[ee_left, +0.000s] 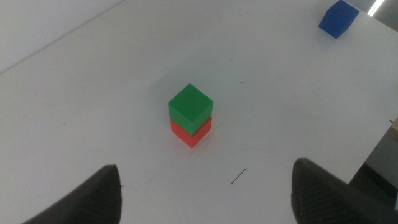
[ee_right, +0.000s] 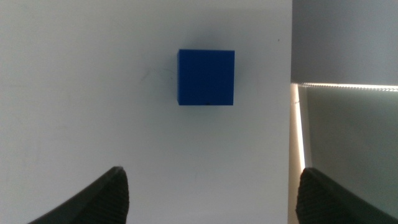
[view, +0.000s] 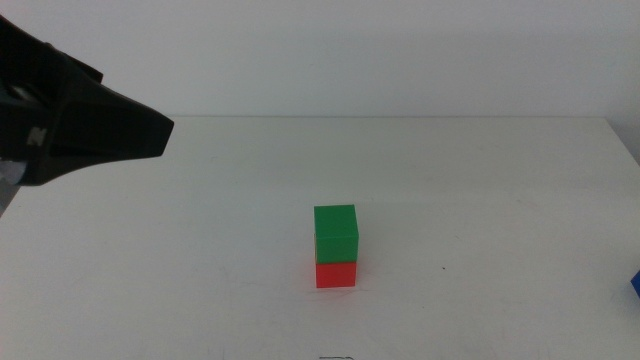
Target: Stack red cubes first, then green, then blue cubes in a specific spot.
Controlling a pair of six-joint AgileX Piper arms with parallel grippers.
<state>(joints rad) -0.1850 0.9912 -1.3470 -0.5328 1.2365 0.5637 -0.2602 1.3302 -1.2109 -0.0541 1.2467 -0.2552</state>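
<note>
1. Counter — plain white surface carrying all three cubes; its right edge shows in the right wrist view, with a lit strip beyond it.
2. Red cube — rests directly on the counter, a little right of centre and toward the near side; only its lower part shows below the cube on top of it. Also seen in the left wrist view.
3. Green cube — sits squarely on top of the red cube, faces roughly aligned, upright; the two form a two-high stack. Left wrist view shows it as well.
4. Blue cube — lies flat on the counter by itself, well apart from the stack, close to the counter's right edge. In the middle view only a sliver shows at the right border; in the left wrist view it appears beyond the stack.
5. Left hand — raised over the left side of the counter, away from the stack; jaws spread wide, holding nothing. Its dark body fills the upper left of the middle view.
6. Right hand — poised above the blue cube without touching it; jaws wide apart, empty.
</note>
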